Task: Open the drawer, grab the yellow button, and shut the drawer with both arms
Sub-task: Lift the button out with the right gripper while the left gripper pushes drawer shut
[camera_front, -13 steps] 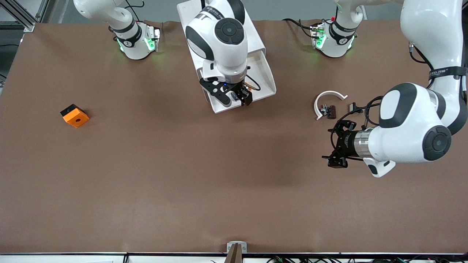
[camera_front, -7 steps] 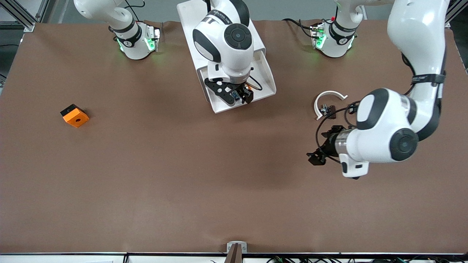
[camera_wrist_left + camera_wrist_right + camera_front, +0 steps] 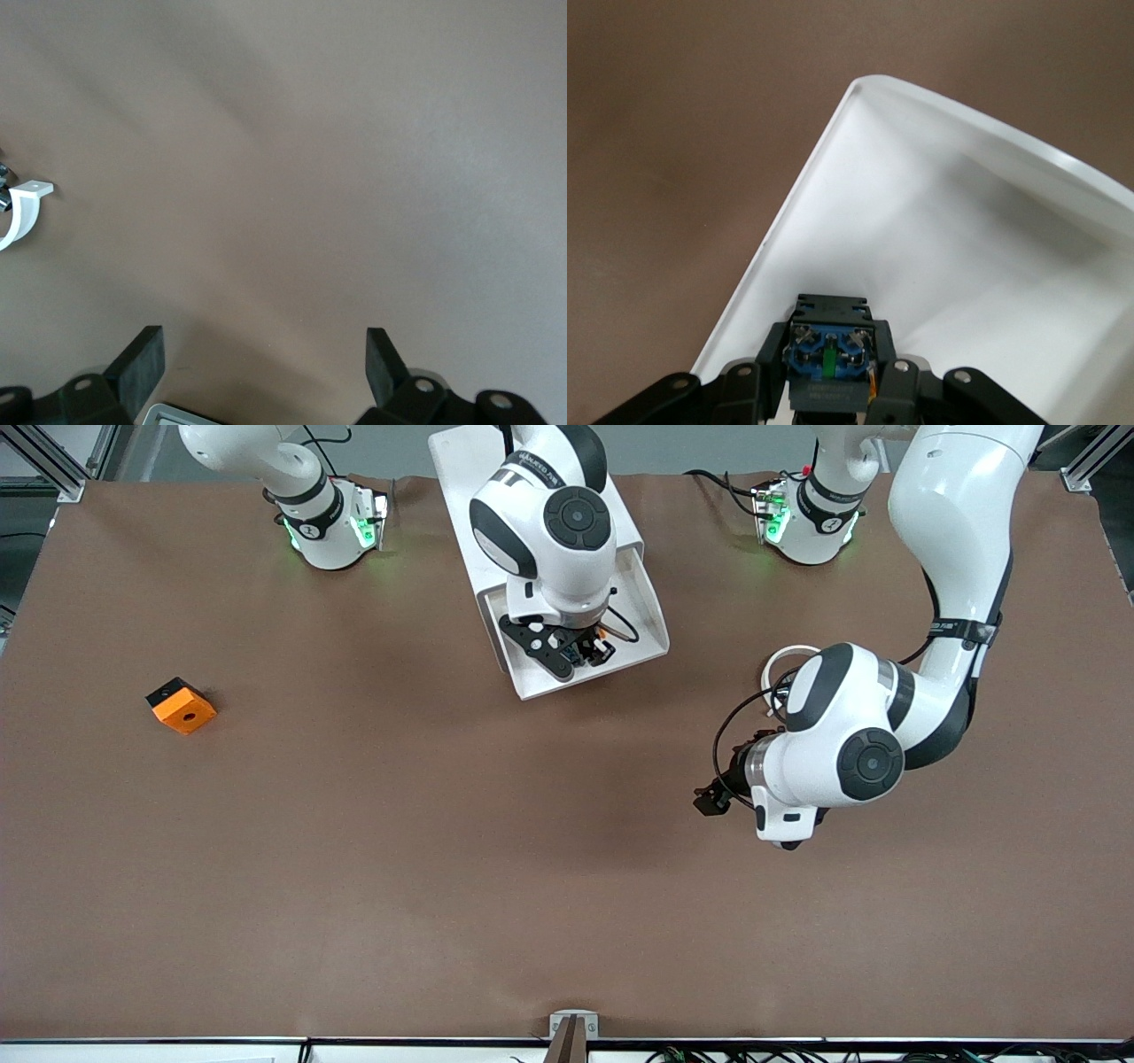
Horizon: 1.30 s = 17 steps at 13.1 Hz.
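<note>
The top drawer (image 3: 653, 627) of the white cabinet (image 3: 461, 478) stands pulled out, with its white tray showing. My right gripper (image 3: 590, 650) is over the tray's front part, shut on the button (image 3: 595, 643). In the right wrist view the button's blue-black body (image 3: 831, 352) sits between the fingers of the right gripper (image 3: 831, 365), above the tray's wall (image 3: 788, 212). My left gripper (image 3: 711, 801) is open and empty over bare table, nearer the front camera than the drawer. The left wrist view shows it (image 3: 263, 365) over brown table, with part of the white curved piece at the left edge.
An orange block with a hole (image 3: 182, 705) lies toward the right arm's end of the table. A white curved piece (image 3: 781, 656) lies beside the left arm, partly hidden by it; it also shows in the left wrist view (image 3: 23, 208).
The left arm has swung toward the middle of the table, covering more of the white curved piece. The right gripper has shifted slightly over the tray with the button.
</note>
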Each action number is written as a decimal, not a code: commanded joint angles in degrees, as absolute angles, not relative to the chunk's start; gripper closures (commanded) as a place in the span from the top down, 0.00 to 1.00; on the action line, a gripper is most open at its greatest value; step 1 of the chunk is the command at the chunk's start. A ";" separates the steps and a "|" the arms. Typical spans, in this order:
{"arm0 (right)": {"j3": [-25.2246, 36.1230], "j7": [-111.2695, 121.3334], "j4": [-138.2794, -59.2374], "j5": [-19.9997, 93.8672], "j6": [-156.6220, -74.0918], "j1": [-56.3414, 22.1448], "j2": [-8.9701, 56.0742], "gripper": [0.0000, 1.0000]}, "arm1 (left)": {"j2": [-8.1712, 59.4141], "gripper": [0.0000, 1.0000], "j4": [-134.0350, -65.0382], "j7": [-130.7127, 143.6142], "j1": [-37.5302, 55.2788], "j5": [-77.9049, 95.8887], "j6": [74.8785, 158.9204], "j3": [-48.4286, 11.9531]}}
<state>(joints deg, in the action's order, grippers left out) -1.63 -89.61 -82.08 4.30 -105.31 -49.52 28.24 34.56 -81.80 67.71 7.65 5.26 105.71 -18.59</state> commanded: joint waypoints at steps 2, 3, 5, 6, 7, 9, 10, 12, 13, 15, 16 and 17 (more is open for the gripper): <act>-1.23 -88.07 -80.51 5.71 -104.50 -49.75 28.48 0.21 | 28.49 1.00 -91.56 67.76 8.79 3.08 112.57 -20.29; -1.23 -88.15 -80.33 5.71 -104.41 -49.49 28.13 0.22 | 27.26 1.00 -93.84 67.76 8.79 3.08 114.24 -21.26; -1.23 -87.89 -79.20 5.71 -101.89 -48.44 27.51 0.22 | 25.32 1.00 -96.93 67.76 8.79 2.99 116.18 -23.37; -1.23 -86.76 -77.01 5.71 -98.65 -47.56 26.99 0.23 | 24.62 1.00 -98.25 67.94 8.88 2.99 116.45 -24.16; -1.23 -84.14 -74.82 5.80 -94.96 -46.42 26.98 0.22 | 23.13 1.00 -100.00 68.03 8.88 2.81 116.54 -25.04; -1.23 -74.33 -73.30 5.71 -88.45 -43.79 25.15 0.22 | 21.80 1.00 -102.47 68.20 8.96 2.55 117.77 -27.15; -1.06 -68.35 -73.39 5.63 -86.42 -42.20 23.48 0.22 | 21.80 1.00 -103.26 68.99 9.05 2.55 119.25 -28.20; -0.70 -57.63 -73.65 5.45 -82.03 -38.43 21.54 0.22 | 21.88 1.00 -104.50 70.57 11.94 1.76 122.07 -28.74; -0.62 -51.22 -73.83 5.36 -80.35 -35.19 20.49 0.22 | 22.15 1.00 -104.50 71.19 13.35 1.32 122.34 -28.74; -0.62 -37.17 -75.14 4.92 -78.93 -28.08 18.90 0.22 | 22.59 1.00 -104.50 72.68 15.29 1.32 122.43 -28.74; -0.53 -29.00 -76.45 4.49 -79.01 -24.12 18.03 0.22 | 22.41 1.00 -104.50 72.77 15.99 1.32 122.43 -28.83; -0.53 -21.43 -77.68 2.66 -79.27 -20.60 17.84 0.23 | 22.41 1.00 -104.59 73.82 17.04 1.32 122.43 -28.83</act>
<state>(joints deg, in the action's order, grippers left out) 0.51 -33.25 -73.81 4.04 -78.96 -26.98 20.02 23.55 -103.49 72.11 16.03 2.52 121.72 -28.81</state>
